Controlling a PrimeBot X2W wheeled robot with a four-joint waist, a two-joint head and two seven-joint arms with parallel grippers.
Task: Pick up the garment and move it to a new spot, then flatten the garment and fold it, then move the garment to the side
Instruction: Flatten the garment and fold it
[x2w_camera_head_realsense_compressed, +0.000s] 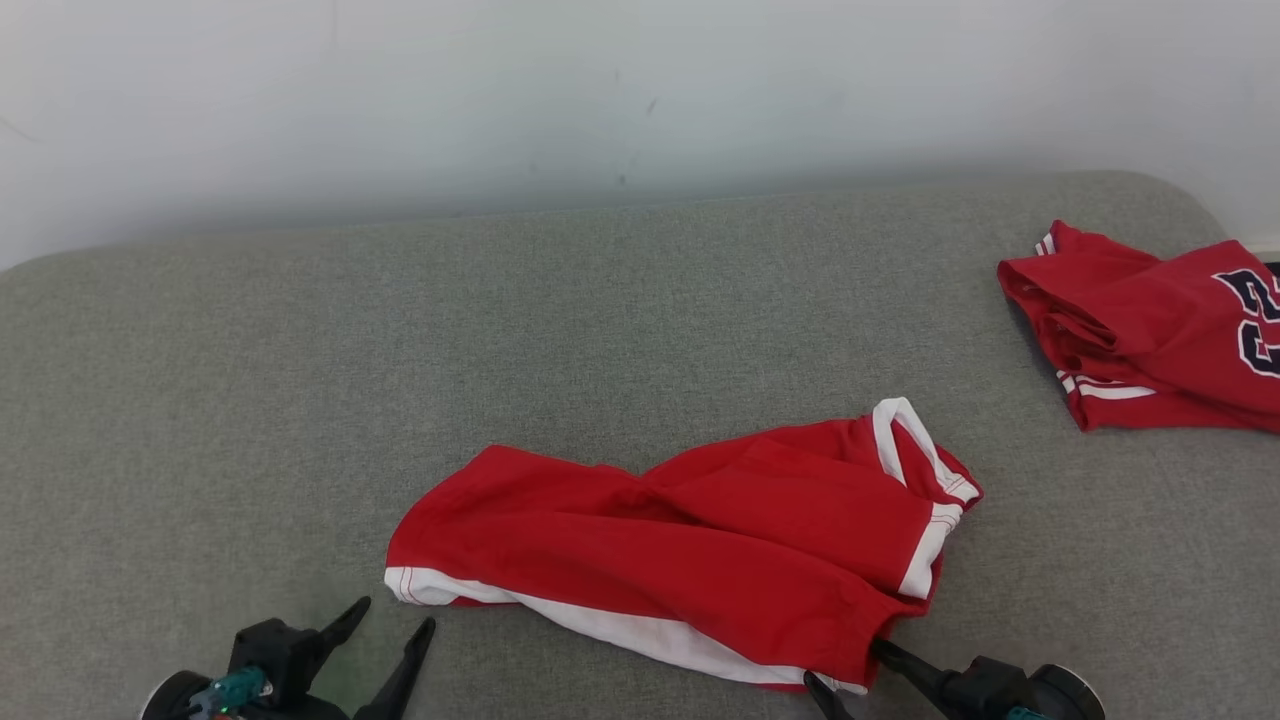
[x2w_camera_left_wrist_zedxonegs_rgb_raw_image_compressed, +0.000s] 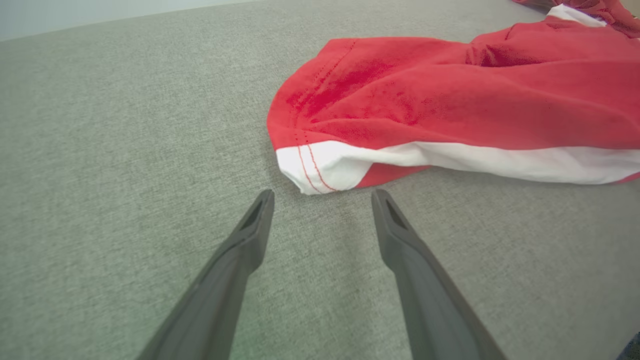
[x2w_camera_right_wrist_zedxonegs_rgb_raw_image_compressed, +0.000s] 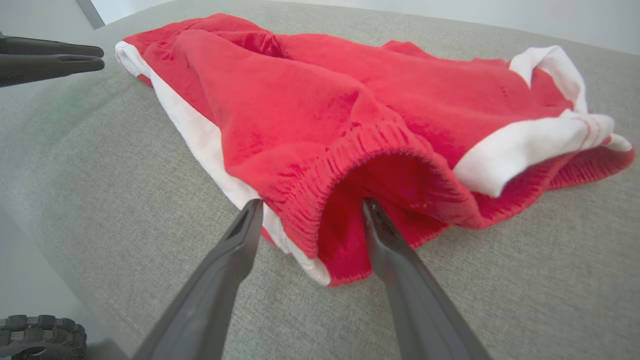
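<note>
Black fingers of the right gripper (x2w_camera_right_wrist_zedxonegs_rgb_raw_image_compressed: 311, 205) stand spread astride the elastic waistband of the shorts (x2w_camera_right_wrist_zedxonegs_rgb_raw_image_compressed: 320, 110), one tip inside the opening, the other outside by the white stripe. The left gripper (x2w_camera_left_wrist_zedxonegs_rgb_raw_image_compressed: 322, 195) is spread too, its tips just short of the white hem corner, gripping nothing. The shorts lie crumpled on the grey cushion (x2w_camera_head_realsense_compressed: 300, 400) between both grippers. A red jersey (x2w_camera_head_realsense_compressed: 1150, 330) lies well apart at far right.

Grey fabric surface (x2w_camera_head_realsense_compressed: 300, 400), pale wall (x2w_camera_head_realsense_compressed: 500, 100) behind, folded red jersey (x2w_camera_head_realsense_compressed: 1130, 330) with navy numerals at right edge
</note>
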